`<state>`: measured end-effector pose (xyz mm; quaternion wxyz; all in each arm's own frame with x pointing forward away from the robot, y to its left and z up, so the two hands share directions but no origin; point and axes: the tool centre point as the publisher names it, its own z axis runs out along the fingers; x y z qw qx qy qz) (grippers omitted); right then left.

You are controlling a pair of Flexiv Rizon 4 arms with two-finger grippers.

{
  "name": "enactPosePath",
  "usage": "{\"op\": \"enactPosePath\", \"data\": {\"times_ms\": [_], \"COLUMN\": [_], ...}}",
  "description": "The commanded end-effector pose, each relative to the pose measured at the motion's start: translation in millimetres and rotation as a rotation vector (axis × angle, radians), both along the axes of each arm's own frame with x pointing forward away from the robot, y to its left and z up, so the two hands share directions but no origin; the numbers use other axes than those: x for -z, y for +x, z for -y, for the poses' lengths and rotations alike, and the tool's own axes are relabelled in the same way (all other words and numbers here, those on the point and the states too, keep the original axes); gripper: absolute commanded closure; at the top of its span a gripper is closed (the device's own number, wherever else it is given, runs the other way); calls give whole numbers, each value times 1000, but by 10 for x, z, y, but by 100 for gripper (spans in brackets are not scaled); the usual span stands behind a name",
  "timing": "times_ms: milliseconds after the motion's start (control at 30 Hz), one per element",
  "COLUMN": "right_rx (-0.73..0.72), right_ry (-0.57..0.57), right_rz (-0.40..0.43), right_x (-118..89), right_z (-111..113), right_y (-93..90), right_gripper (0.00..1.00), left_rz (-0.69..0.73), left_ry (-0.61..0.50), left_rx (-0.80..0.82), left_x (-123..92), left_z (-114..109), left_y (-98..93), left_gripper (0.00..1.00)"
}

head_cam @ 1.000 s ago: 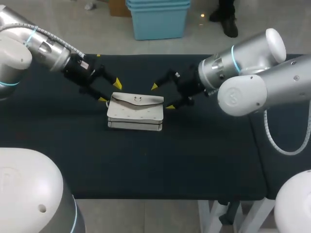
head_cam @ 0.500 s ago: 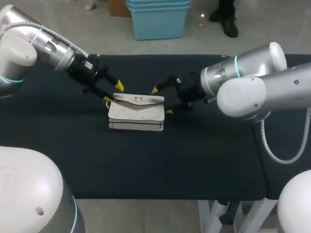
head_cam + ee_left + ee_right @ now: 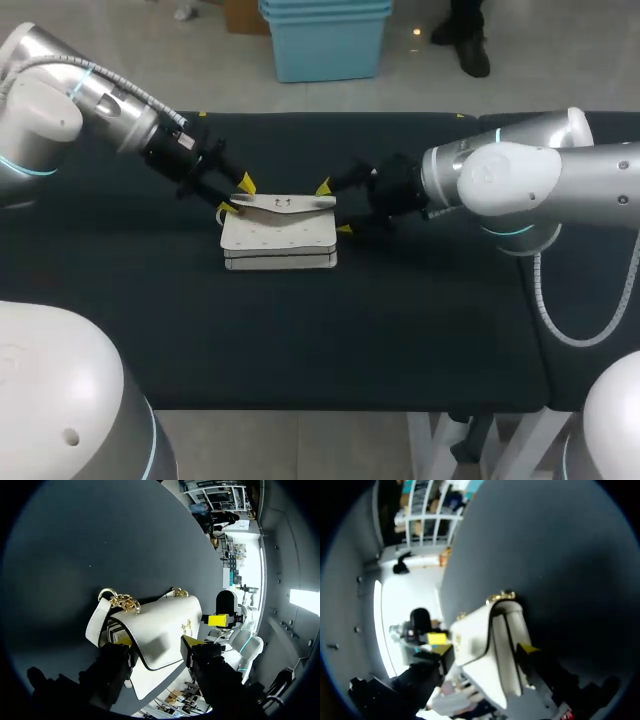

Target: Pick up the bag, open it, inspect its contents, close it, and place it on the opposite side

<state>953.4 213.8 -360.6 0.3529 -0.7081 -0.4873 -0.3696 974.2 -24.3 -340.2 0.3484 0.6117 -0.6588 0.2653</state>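
**Bag (image 3: pixel 278 240) waits to be picked up**

On the left, my left gripper (image 3: pixel 237 196) is down at the left end of the bag. Its fingers are spread apart, one on each side of that end. The gold chain (image 3: pixel 122 601) is just ahead of them. I think the fingers are wide so the end can fit between them. I cannot see them pinch it yet.

In the middle, the white bag lies flat on the dark table (image 3: pixel 400 320) with its flap shut. It is not lifted yet.

On the right, my right gripper (image 3: pixel 333 209) is at the other end of the bag. Its fingers are spread apart too, one on each side. I think a gripper goes to each end so the two can lift the bag level.

A second ago both grippers were already at the ends of the bag. Now both have started to close. The bag is in the same spot.
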Motion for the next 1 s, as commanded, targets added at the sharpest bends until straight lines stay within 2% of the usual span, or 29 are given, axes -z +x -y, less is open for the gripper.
{"op": "enactPosePath", "data": {"times_ms": [33, 100, 267, 367, 400, 433, 567, 667, 700, 800, 833, 1000], "right_rx": [-144, -198, -225, -226, -224, -223, -208, -204, -204, -197, -195, -191], "right_ry": [142, 142, 109, 106, 104, 104, 104, 91, 87, 78, 75, 48], "right_rz": [-38, -36, -21, -17, -18, -19, -22, -20, -21, -25, -27, -30], "right_x": [57, 74, 87, 89, 95, 102, 91, 83, 84, 105, 108, 118], "right_z": [-5, -26, -61, -56, -48, -39, 18, 26, 29, 47, 48, 47], "right_y": [36, 21, 2, -4, -5, -6, -9, -10, -11, -20, -25, -45], "right_gripper": [34, 33, 27, 35, 39, 43, 47, 61, 64, 62, 60, 56], "left_rz": [-10, -13, -20, -20, -21, -21, -17, -13, -14, -1, 5, 37], "left_ry": [-8, -9, -12, -16, -16, -16, -24, -31, -36, -64, -75, -89], "left_rx": [6, 4, 2, 1, 0, 0, -10, -16, -19, -25, -22, -15], "left_x": [76, 89, 109, 117, 125, 134, 147, 169, 176, 131, 93, -135], "left_z": [11, 6, -6, -19, -26, -34, -88, -119, -129, -173, -185, -212], "left_y": [74, 91, 137, 147, 149, 151, 152, 164, 165, 147, 138, 62], "left_gripper": [50, 51, 55, 69, 70, 71, 67, 69, 66, 51, 40, 39]}}
